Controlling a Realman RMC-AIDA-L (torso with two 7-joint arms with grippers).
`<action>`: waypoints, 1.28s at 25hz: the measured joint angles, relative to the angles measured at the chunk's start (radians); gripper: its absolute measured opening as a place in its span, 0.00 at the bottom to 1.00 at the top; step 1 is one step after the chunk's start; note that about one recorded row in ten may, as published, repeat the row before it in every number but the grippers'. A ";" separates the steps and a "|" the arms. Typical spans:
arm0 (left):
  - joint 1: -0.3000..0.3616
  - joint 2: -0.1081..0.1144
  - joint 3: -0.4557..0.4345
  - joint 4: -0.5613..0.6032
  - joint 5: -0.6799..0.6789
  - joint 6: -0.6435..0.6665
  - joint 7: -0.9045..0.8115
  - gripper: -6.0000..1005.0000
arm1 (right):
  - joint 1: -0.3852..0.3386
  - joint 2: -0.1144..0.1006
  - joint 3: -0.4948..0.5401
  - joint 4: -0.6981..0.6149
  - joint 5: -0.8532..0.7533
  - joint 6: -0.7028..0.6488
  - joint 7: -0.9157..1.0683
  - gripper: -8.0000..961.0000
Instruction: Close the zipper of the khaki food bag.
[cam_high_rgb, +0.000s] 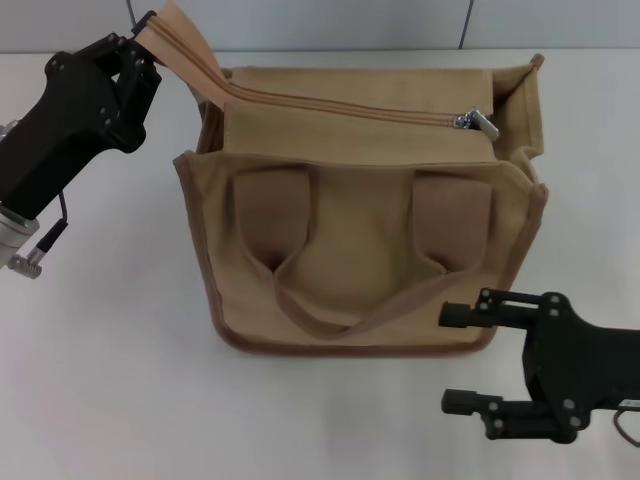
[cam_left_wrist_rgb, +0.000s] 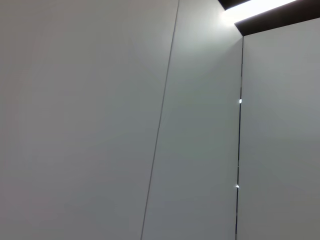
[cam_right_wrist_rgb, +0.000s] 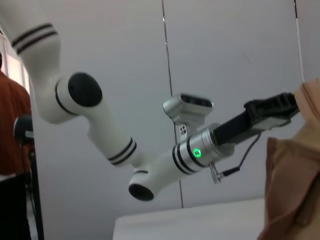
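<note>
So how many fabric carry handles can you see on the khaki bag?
1 is plainly visible: a looped tan fabric handle lying flat on the boxy khaki canvas food bag's near side panel. A second handle may be hidden behind the bag.

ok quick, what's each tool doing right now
Left tool: closed on the zipper tail of the bag.
Right tool: open, holding nothing.

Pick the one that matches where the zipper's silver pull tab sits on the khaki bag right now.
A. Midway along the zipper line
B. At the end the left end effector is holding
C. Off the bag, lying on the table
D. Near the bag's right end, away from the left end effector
D: the pull tab sits near the right end of the khaki bag, while the left end effector grips the zipper tape's far left end.
</note>
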 joint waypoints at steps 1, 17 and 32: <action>0.000 0.000 0.000 0.000 0.000 0.000 0.000 0.13 | 0.000 0.000 0.000 0.000 0.000 0.000 0.000 0.74; 0.065 0.014 -0.014 0.067 0.020 -0.015 -0.118 0.13 | 0.011 0.000 -0.001 0.005 -0.016 0.025 -0.018 0.74; 0.202 0.131 0.102 0.340 0.322 0.221 -0.335 0.58 | 0.045 0.001 -0.002 0.029 -0.018 0.036 -0.021 0.74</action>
